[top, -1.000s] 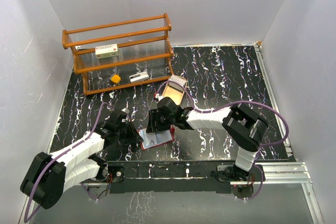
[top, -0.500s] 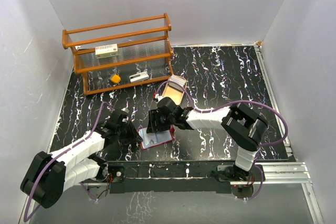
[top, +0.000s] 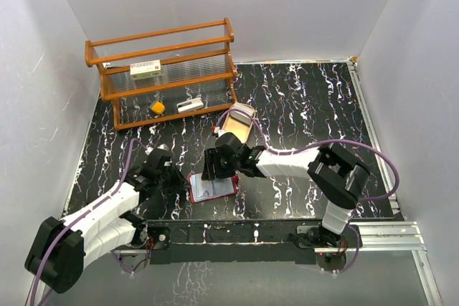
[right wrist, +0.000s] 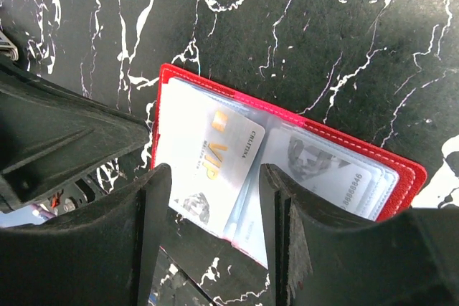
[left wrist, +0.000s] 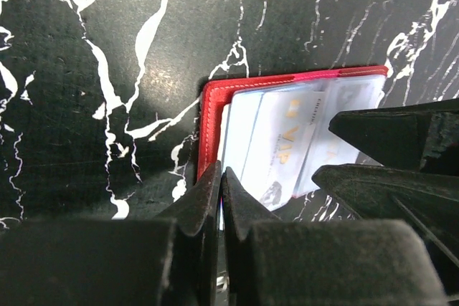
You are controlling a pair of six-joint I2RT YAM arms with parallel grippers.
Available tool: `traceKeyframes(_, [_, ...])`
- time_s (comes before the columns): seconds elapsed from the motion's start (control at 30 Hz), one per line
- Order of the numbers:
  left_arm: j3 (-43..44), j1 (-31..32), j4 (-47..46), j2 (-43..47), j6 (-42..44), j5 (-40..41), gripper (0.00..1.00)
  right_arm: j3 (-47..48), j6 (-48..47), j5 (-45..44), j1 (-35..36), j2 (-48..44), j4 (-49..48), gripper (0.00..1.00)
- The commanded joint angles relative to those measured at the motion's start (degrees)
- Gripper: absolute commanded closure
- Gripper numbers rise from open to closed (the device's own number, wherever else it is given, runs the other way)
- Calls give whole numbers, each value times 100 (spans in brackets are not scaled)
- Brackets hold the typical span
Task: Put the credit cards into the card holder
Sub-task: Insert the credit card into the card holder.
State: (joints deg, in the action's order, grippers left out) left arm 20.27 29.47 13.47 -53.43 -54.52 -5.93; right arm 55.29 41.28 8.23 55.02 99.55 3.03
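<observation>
Shows a black, white-veined table [top: 308, 105] walled in white, with an orange wooden rack [top: 161, 69] at its far left. Has the right arm [top: 287, 159] folded at a raised elbow above its base, forearm stretched low and leftward to the table's near middle. Has the left arm [top: 107, 209] slanting up from the near left corner, wrist dipped toward the same spot. Finds the right gripper [right wrist: 215, 184] pointing down, jaws spread wide, straddling a card without clamping it. Finds the left gripper [left wrist: 220, 177] pressed fully closed, tips at the middle of the left edge of the card holder [top: 213, 188], nothing visible between them. Places that card holder open and flat on the table between the two grippers, red rim framing pale pockets. Leaves one of the credit cards [right wrist: 215, 148], marked VIP, lying askew on the left pocket, with others tucked into the sleeves beside it.
</observation>
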Motion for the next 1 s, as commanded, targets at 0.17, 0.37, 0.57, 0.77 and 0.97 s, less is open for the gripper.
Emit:
traceKeyframes(0.17, [-105, -30, -771, -590, -111, -10, 100, 248, 123, 292, 25, 406, -571, 49])
traceKeyframes(0.37, [-25, -29, -821, -704, -64, 2, 100, 220, -59, 449, 21, 306, -859, 50])
traceKeyframes(0.57, [-23, -34, -856, -743, -22, 11, 100, 289, -262, 592, 26, 320, -847, 58])
traceKeyframes(0.77, [-75, -29, -828, -732, 63, 40, 100, 3, -177, 395, 13, 59, -901, 72])
traceKeyframes(0.97, [-24, -32, -810, -840, 192, -2, 100, -303, -103, 464, -56, -260, -1119, 88])
